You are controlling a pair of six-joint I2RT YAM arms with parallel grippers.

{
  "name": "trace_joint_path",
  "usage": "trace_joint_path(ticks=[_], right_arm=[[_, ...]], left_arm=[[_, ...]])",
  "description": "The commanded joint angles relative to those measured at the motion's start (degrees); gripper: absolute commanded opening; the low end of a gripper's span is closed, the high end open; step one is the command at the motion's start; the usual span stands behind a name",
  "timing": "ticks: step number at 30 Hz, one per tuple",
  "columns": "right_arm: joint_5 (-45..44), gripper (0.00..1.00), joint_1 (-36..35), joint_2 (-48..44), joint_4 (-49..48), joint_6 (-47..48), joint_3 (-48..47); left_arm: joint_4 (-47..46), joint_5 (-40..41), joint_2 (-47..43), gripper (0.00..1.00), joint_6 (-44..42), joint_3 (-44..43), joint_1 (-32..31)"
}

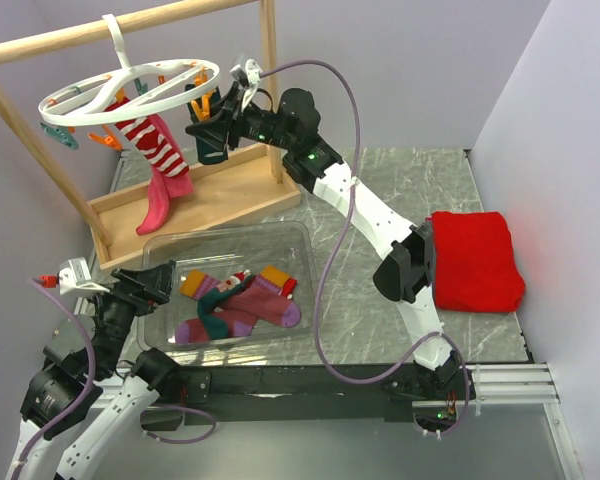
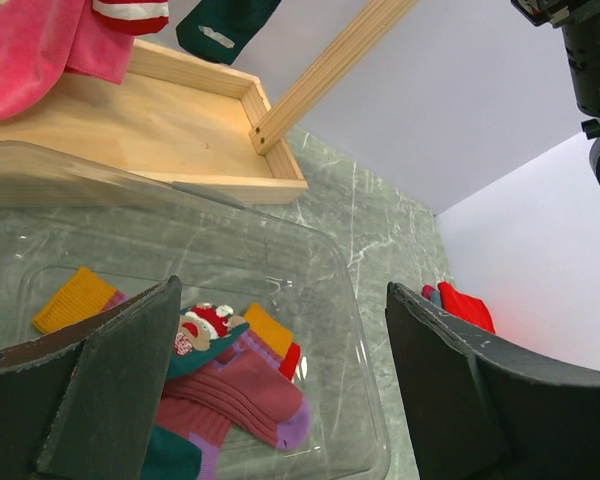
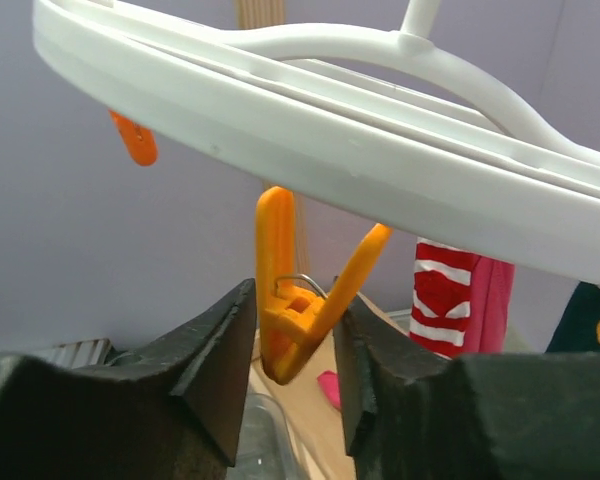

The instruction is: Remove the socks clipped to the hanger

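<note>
Right end effector (image 3: 295, 322) part open around one orange clip (image 3: 277, 265), left end effector (image 2: 280, 300) apart; three socks (image 1: 158, 148) on hanger (image 1: 114, 84)

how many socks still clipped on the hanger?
3: red-and-white striped sock, magenta pink sock beside it, dark teal sock near the right gripper, part open around an orange clip. The hanger may hide more.

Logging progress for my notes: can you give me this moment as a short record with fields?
hanger: white ring hung on wooden rail
hanging from it: striped sock, pink sock, dark teal sock
in clear bin: several socks
right end effector: astride an orange clip; contact unclear
left end effector: open, empty, over the clear bin
</note>
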State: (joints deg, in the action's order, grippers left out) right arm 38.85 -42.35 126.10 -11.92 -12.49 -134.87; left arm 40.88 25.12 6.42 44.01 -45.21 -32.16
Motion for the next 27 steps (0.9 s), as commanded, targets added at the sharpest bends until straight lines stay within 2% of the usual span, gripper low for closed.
trace_joint_path(ticks=[1,3,6,11,14,17,20,21,23,27], right_arm=[[-0.35,0.49,-0.72,-5.43,-0.12,0.98,-1.54],[-1.06,0.61,-0.72,-5.61,0.41,1.33,-1.71],[-1.32,0.65,-0.72,-5.52,0.76,1.59,-2.15],[-1.32,0.65,-0.72,-4.73,1.29,1.42,-4.00],[-1.76,0.59,-0.72,-4.73,1.38,1.50,-4.09],[-2.73,0.48,-0.72,-4.90,1.99,2.03,-3.91],[-4.22,0.33,-0.72,-5.43,3.39,2.47,-3.82],[-4.40,0.25,-0.72,-5.69,3.83,2.56,-3.65],[-5.27,0.19,-1.07,-6.65,4.89,3.00,-3.04],[-8.34,0.01,-3.34,-8.24,9.10,6.24,-2.59]], left_arm=[[-2.30,-1.13,-0.61,0.88,-1.21,0.30,0.17],[-2.21,-1.13,-0.53,0.88,-1.21,0.21,0.08],[-2.21,-1.04,-0.70,0.88,-1.21,0.21,0.08],[-2.30,-1.04,-0.70,0.88,-1.21,0.30,0.08],[-2.30,-1.04,-0.35,0.88,-1.29,0.30,0.08],[-2.39,-1.13,-0.18,0.88,-1.29,0.30,0.08],[-2.39,-1.22,0.00,0.88,-1.29,0.39,0.08],[-2.39,-1.22,0.00,0.88,-1.29,0.30,0.08],[-2.39,-1.22,-0.09,0.88,-1.29,0.39,0.17],[-2.48,-1.31,-0.35,0.88,-1.29,0.47,0.08]])
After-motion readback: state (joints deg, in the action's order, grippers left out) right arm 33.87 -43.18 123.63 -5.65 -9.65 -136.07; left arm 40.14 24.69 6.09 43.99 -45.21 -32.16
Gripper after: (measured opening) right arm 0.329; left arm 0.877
